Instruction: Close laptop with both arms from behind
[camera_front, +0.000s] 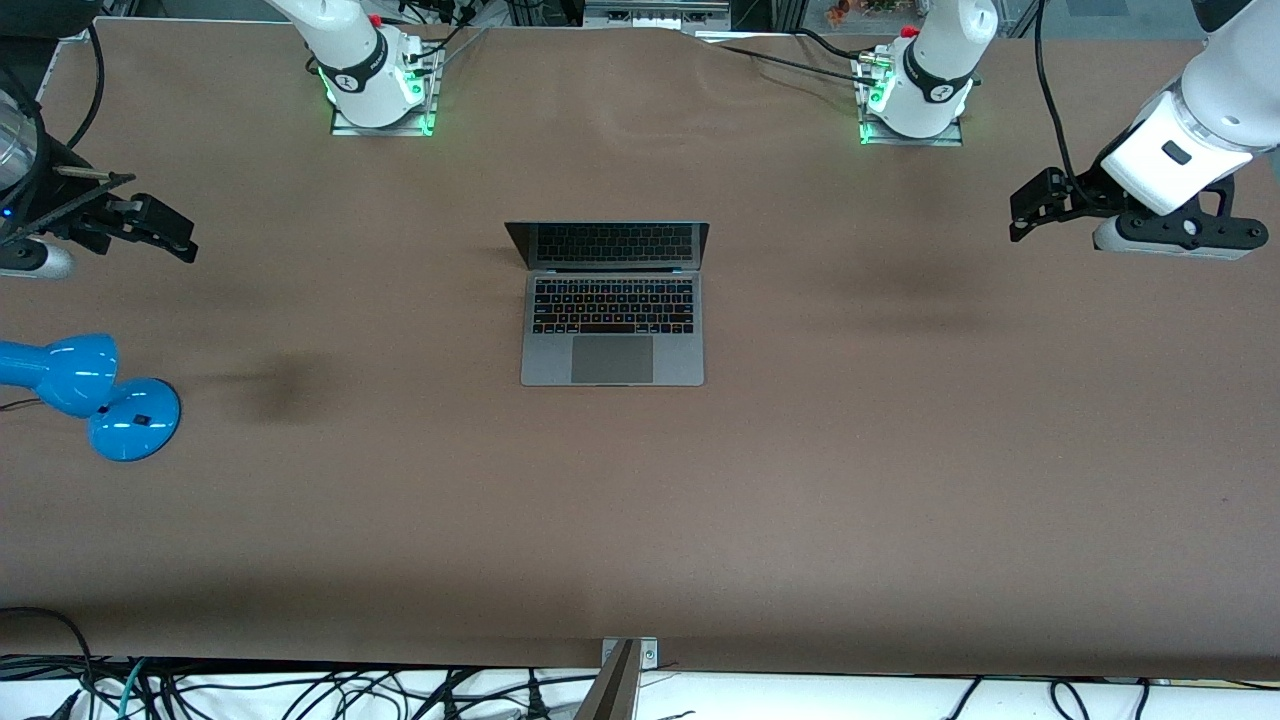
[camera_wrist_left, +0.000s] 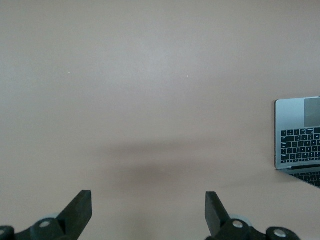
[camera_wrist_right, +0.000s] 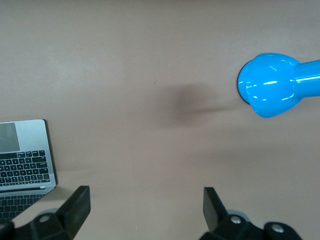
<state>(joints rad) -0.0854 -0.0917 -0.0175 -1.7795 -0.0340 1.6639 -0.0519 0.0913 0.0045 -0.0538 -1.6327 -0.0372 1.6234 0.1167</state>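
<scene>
Laptop (camera_front: 612, 305): grey metal, black keyboard, large trackpad. Lies flat on the brown table (camera_front: 640, 520), about midway between the two arm bases and somewhat nearer the front camera than they are. Lid raised and leaning back toward the bases; dark screen faces the front camera. Trackpad edge is the edge nearest that camera. Nothing touches it. A corner of it also shows in the left wrist view (camera_wrist_left: 299, 135) and in the right wrist view (camera_wrist_right: 25, 155).

Left gripper (camera_front: 1030, 212): in the air over bare table at the left arm's end, well apart from the laptop, at roughly the level of the lid's hinge. Fingers spread wide, nothing between them; the left wrist view shows the two fingertips (camera_wrist_left: 80, 207) far apart with only tabletop between.

Right gripper (camera_front: 165, 235): in the air over bare table at the right arm's end, likewise well apart from the laptop. Fingers spread wide and holding nothing; the right wrist view shows its fingertips (camera_wrist_right: 77, 202) with bare table in the gap.

Lamp (camera_front: 90, 395): blue, on the table at the right arm's end, nearer the front camera than the right gripper. Its rounded head shows in the right wrist view (camera_wrist_right: 270, 90).

Arm bases: both bolted at the table edge farthest from the front camera, lit green.
</scene>
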